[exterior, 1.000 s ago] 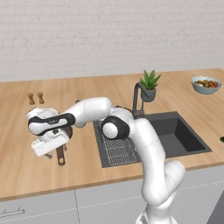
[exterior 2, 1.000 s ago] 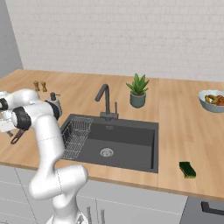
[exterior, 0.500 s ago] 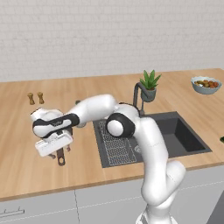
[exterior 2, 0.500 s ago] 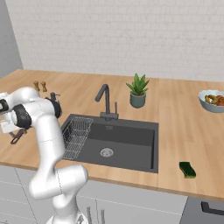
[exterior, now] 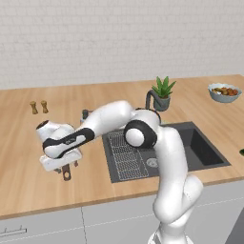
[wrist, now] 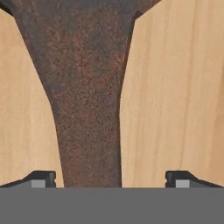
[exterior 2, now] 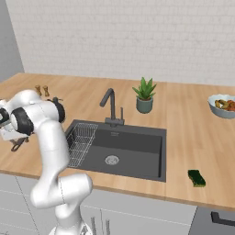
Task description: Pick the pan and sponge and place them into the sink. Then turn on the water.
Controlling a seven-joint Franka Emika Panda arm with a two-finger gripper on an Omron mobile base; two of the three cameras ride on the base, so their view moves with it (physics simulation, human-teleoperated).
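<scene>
You're looking at the gripper [wrist: 111,178] sitting low over the pan [wrist: 87,92] handle on the wooden counter [wrist: 175,87], left of the sink [exterior: 200,147]. In the hand view its 2 tips are spread wide, one each side of the handle w/ bare wood showing between tip and handle on both sides, so it's standing open, not gripping anything yet.

Vs 0.5 s ago: you're seeing the hand sitting a bit lower and nearer the counter in the left base view; the arm's elbow is staying above the wire rack [exterior: 126,155]. Handle loop [exterior: 66,175] is poking out below the white hand, same spot as before, so the pan isn't shifting. Pan body is hidden by the hand in both base views; in the right base view only a dark bit of handle [exterior 2: 16,146] is showing under the hand.

Sponge [exterior 2: 196,178] is lying on the counter right of the sink, near the front edge, unmoved. Tap [exterior 2: 110,106] is standing behind the basin.
</scene>
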